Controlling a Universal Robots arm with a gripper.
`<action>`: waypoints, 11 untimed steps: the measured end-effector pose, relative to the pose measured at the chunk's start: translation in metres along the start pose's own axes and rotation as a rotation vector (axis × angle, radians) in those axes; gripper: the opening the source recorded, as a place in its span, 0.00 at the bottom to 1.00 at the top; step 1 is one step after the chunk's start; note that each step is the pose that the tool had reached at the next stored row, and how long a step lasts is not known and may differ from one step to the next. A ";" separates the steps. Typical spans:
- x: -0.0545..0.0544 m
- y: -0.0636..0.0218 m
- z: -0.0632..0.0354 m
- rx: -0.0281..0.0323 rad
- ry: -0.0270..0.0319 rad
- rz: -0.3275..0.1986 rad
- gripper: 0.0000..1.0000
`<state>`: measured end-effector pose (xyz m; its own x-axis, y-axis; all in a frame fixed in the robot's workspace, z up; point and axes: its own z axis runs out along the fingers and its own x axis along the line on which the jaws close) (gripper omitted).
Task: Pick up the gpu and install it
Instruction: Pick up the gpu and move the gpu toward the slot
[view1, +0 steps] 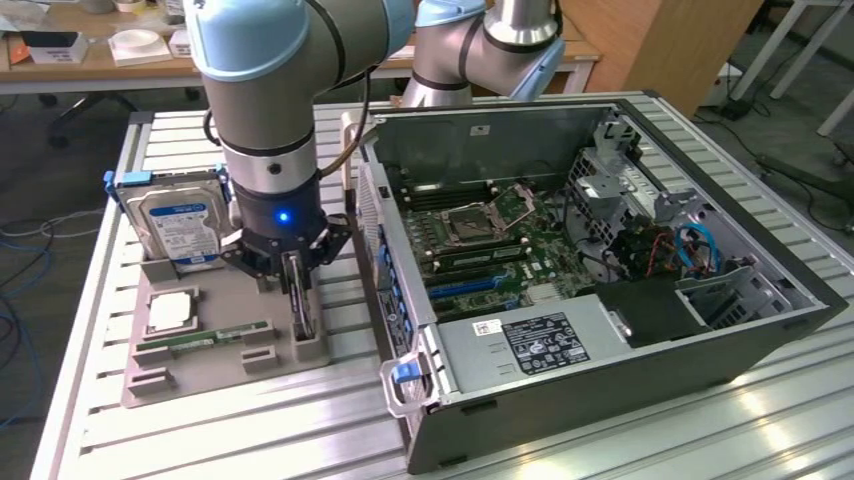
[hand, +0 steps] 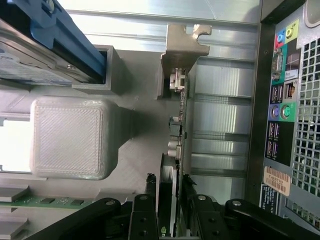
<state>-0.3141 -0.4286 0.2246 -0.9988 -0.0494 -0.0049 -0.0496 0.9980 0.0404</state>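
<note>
The gpu (view1: 304, 312) stands on edge in a slot of the grey holder tray (view1: 200, 375), left of centre in the exterior view and just beside the open computer case (view1: 747, 330). I take it that it is kept upright so its thin top edge can be grasped from straight above. The gripper (view1: 296, 272) is down over it. From the wrist camera its dark fingers (hand: 150, 197) press against both faces of the card, clamped on the board well away from the silver bracket (hand: 182, 45), probably to leave the bracket and connector edge free. The card sits in its slot, not yet lifted. On the same tray, further to the exterior view's left, are a blue-labelled hard drive (view1: 180, 220), a processor chip (view1: 174, 312) and a green memory stick (view1: 207, 338). The motherboard (view1: 494, 250) lies exposed inside the case.
</note>
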 end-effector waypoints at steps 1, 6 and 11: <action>0.000 -0.0007 0.0000 0.0001 -0.0001 0.000 0.33; 0.000 -0.0011 0.0000 0.0008 0.0000 0.000 0.33; 0.000 -0.0011 0.0000 0.0009 -0.0001 0.000 0.33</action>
<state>-0.3142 -0.4297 0.2246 -0.9988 -0.0492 -0.0050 -0.0493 0.9980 0.0395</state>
